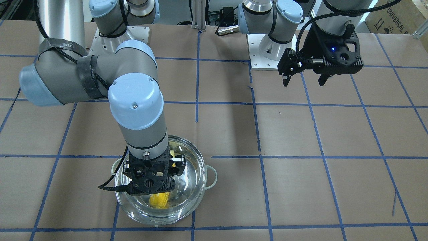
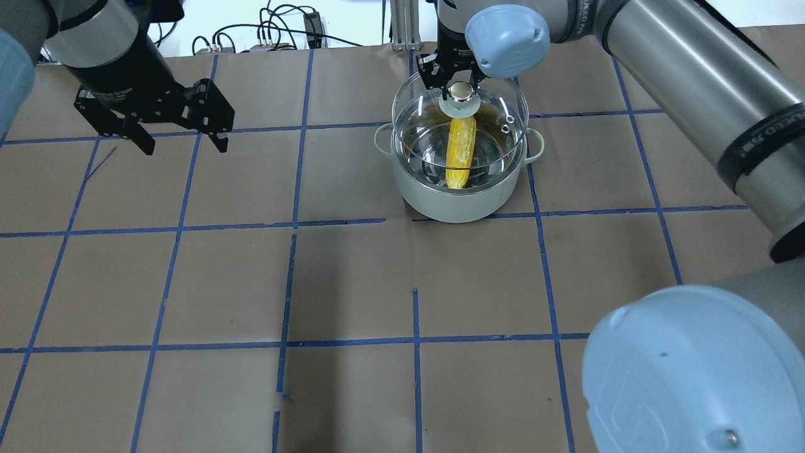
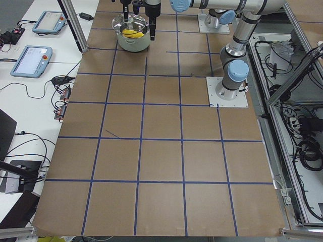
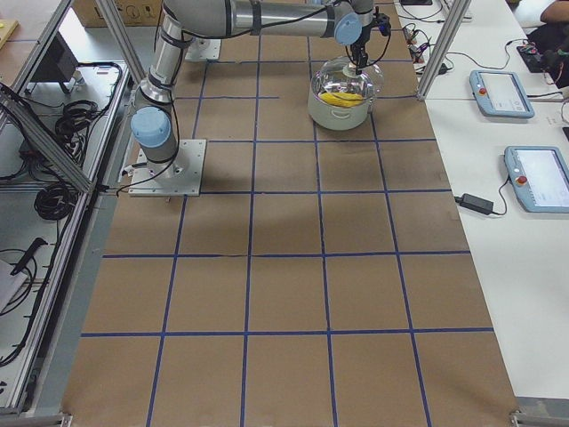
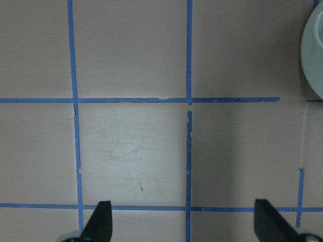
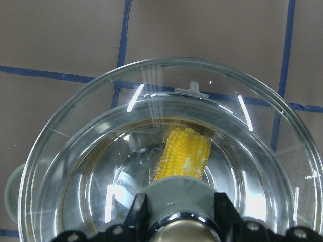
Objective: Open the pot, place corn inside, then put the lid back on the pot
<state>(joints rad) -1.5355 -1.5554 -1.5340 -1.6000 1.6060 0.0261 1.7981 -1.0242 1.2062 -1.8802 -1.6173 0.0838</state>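
Note:
The mint-white pot (image 2: 453,201) stands at the table's far middle. The yellow corn (image 2: 460,151) lies inside it, seen through the glass. My right gripper (image 2: 460,90) is shut on the beige knob of the clear glass lid (image 2: 503,94) and holds the lid over the pot, seemingly a little above the rim. The right wrist view shows the lid (image 6: 75,151) and the corn (image 6: 184,154) below the fingers (image 6: 137,214). My left gripper (image 2: 185,148) is open and empty, hovering over bare table to the left (image 5: 182,217).
The table is brown paper with a blue tape grid (image 2: 292,223). The pot's edge (image 5: 314,55) shows at the left wrist view's right side. Arm bases (image 1: 267,50) stand at the robot's side of the table. Pendants (image 4: 538,178) lie on side benches.

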